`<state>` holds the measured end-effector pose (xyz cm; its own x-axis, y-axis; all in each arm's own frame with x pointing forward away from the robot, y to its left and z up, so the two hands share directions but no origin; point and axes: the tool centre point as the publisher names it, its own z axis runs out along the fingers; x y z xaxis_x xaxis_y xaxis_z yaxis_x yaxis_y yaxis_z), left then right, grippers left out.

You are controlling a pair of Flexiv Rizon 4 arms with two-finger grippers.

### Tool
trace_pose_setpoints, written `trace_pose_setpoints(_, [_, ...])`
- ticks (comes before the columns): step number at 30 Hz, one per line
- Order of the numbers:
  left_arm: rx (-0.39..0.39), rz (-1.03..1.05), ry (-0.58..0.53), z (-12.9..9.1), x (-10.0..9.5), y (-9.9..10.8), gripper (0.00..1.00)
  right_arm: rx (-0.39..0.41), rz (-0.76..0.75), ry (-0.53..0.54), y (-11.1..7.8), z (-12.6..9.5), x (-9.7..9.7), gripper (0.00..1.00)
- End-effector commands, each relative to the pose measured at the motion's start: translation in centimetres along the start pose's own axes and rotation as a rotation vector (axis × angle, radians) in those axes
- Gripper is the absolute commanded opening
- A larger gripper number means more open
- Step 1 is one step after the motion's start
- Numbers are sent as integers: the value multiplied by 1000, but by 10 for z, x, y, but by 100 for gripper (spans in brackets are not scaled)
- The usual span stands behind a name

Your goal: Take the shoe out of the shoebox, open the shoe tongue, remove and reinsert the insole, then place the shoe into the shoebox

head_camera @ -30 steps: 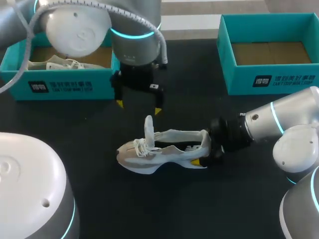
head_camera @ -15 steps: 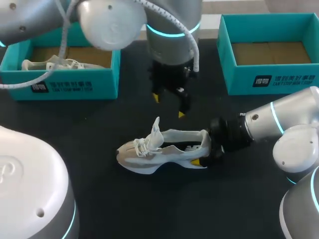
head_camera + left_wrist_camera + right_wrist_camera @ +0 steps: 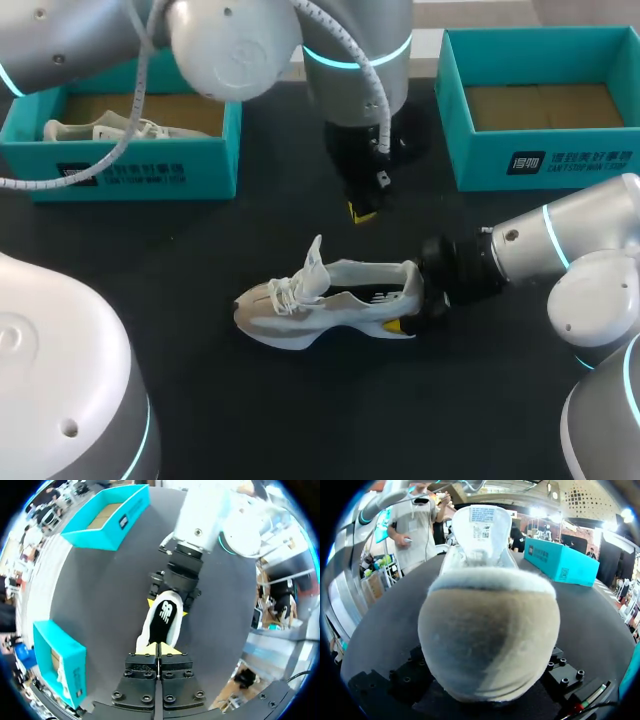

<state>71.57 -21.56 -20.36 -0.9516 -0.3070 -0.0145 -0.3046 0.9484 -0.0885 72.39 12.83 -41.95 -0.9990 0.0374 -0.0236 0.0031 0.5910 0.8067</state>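
So where's the shoe (image 3: 320, 300) sitting?

Out on the black worktop (image 3: 250, 400), about the middle, upright on its sole. Toe points toward the left edge, heel toward the right edge.

Is anything gripping it?

Yes, the right gripper (image 3: 408, 298). It comes in low from the right edge and its yellow-tipped fingers are clamped on the heel, one on each side. From that arm's own camera the heel fills nearly everything, so it sits deep between the fingers.

And the tongue (image 3: 313, 262)?

Pulled up, standing clear above the laces, so the opening of the shoe shows dark behind it.

What about the left gripper (image 3: 362, 205)?

It hangs over the worktop between the shoe and the far edge, apart from the shoe. Its two yellow tips are pressed together with nothing between them.

Where are the boxes?

One teal shoebox (image 3: 130, 170) stands at the far left corner with a second pale shoe (image 3: 100, 130) lying in it. The other shoebox (image 3: 540, 160) stands at the far right corner, brown cardboard floor showing.
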Motion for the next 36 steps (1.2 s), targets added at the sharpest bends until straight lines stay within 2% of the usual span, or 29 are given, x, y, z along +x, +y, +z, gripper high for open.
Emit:
trace_pose_setpoints(1, [112, 649, 158, 2, -5, 8, 0, 4, 1, -1, 0, 1, -1, 0])
trace_pose_setpoints(9, [112, 649, 158, 2, -5, 8, 0, 4, 1, -1, 0, 1, -1, 0])
trace_pose_setpoints(14, [83, 601, 229, 31, -4, 4, 0, 4, 1, -1, 0, 1, -1, 0])
trace_pose_setpoints(23, [55, 491, 266, 70, -6, -6, 0, 4, 1, -1, 0, 1, -1, 0])
trace_pose_setpoints(32, [37, 407, 296, 96, 3, 3, 0, 4, 1, -1, 0, 1, -1, 0])
trace_pose_setpoints(36, [37, 407, 296, 96, 3, 3, 0, 4, 1, -1, 0, 1, -1, 0])
